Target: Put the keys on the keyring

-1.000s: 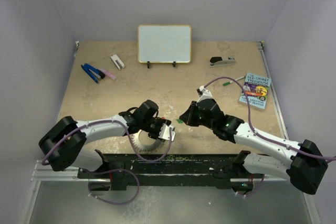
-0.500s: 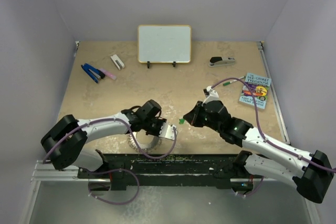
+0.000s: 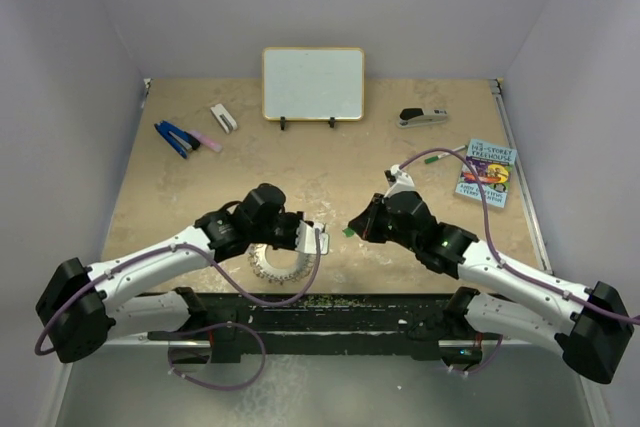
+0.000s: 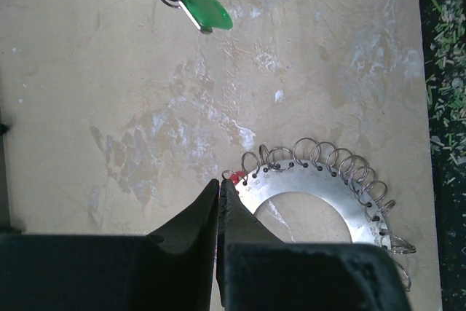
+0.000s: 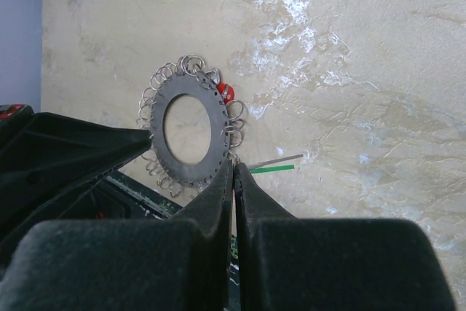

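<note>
**Left pincer** (image 4: 220, 182): fingers pressed together, nothing visible between them. The tips are well above the table (image 4: 109, 107) and the ring's rim.

**Ring** (image 4: 291, 182): flat on the table near its front edge, directly under the left pincer. It is a silver disc with a fringe of wire loops, partly hidden behind the right-hand finger in the left wrist view.

**Red key** (image 4: 234, 175): its head shows plainly, at the ring's rim below the left fingertips. Whether it is already threaded cannot be told.

**Right pincer** (image 5: 233, 169): clamped on the green key (image 4: 211, 12), which sticks out past the tips, edge-on in its own camera. It is held above the table, near the ring but clear of it.

**Step in hand (judged):** the green key is being brought to the ring, and threading has not begun.

**Next move calls for (judged):**
- The left pincer steadies or pins the ring so it cannot slide.
- The right pincer lowers the key and lines its hole up with one loop.
- The parts are tiny, so tolerance is fine, and a small nudge would probably shift the ring.

**Change from the earlier views:**
- The left arm has swung, with its shoulder end now lower and further left.
- Its pincer sits slightly further back from the table's front edge.
- More of the ring lies uncovered in the top view.
- The right pincer and green key stand almost where they were half a second ago.
</note>
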You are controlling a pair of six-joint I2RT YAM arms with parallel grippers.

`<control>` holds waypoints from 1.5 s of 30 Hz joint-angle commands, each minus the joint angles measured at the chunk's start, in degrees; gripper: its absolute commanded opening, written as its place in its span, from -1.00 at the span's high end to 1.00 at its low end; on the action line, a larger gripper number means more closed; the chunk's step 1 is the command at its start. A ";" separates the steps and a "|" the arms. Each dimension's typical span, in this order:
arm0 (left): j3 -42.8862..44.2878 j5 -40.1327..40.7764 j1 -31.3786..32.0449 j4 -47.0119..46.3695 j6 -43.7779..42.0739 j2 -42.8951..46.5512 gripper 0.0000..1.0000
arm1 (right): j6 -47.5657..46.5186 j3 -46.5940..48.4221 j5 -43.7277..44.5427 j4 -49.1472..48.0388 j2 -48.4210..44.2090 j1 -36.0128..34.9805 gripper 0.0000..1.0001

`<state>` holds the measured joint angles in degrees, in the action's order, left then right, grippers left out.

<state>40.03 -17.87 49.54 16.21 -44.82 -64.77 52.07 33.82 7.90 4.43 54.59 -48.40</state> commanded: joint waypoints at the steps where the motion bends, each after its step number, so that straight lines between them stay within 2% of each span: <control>1: 0.91 -4.72 0.03 -5.00 1.92 2.64 0.92 | -0.65 1.53 0.43 -1.07 -1.35 0.15 1.00; 3: 0.07 -5.75 0.03 -6.39 -2.41 -0.20 0.92 | -0.74 1.59 1.10 -0.32 -1.65 0.15 1.00; 6: -1.10 -4.02 0.03 -8.16 -3.49 -4.04 0.85 | -0.84 1.54 0.95 0.05 -1.50 0.13 1.00; 8: -2.46 -4.19 0.05 -9.37 -4.69 -5.54 0.60 | -0.59 1.52 0.51 0.10 -1.22 0.15 1.00; 10: -1.77 -3.89 0.12 -8.92 -4.56 -8.25 0.12 | -0.37 1.32 0.29 -0.38 -0.88 0.15 1.00; 11: -1.22 -3.44 0.12 -8.78 -4.05 -9.66 -0.04 | -0.38 1.36 0.13 -0.60 -0.58 0.15 1.00; 13: -0.44 -2.01 0.12 -8.76 -3.67 -11.97 -0.13 | -0.69 1.75 -0.13 -0.48 0.18 0.15 1.00; 15: -0.16 0.35 0.12 -9.98 -3.15 -13.34 -0.17 | -0.95 1.86 -0.38 -0.43 0.89 0.15 1.00; 20: 0.58 12.41 -2.06 -15.25 3.12 -13.31 -0.19 | -1.08 1.60 -0.19 -0.98 1.20 0.15 1.00; 23: 2.47 12.61 -7.91 -15.24 9.12 -12.47 -0.19 | -1.65 1.77 0.09 -1.00 1.76 0.20 1.00; 26: 3.41 11.14 -12.09 -14.24 11.34 -12.10 -0.19 | -2.14 2.15 -0.03 -1.11 2.97 0.24 1.00; 35: 5.11 5.24 -12.80 -5.67 13.17 -11.33 -0.19 | -2.42 2.65 -1.16 -2.91 6.19 0.41 1.00; 38: 4.41 0.59 -12.81 -4.43 10.93 -11.29 -0.19 | -2.63 2.66 -1.43 -3.27 6.75 0.49 1.00; 40: 3.11 -4.07 -12.74 -4.48 5.88 -11.20 -0.19 | -2.89 2.81 -1.72 -3.28 7.29 0.56 1.00; 43: 1.88 -3.52 -12.65 -6.21 -1.57 -10.99 -0.19 | -2.90 2.83 -1.85 -3.20 7.70 0.63 1.00; 45: 1.10 -1.72 -12.73 -7.39 -9.81 -11.07 -0.19 | -2.37 2.74 -1.61 -2.61 7.93 0.74 1.00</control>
<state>42.28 -17.85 36.67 11.20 -40.49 -77.60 50.15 34.11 6.42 3.07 62.30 -48.07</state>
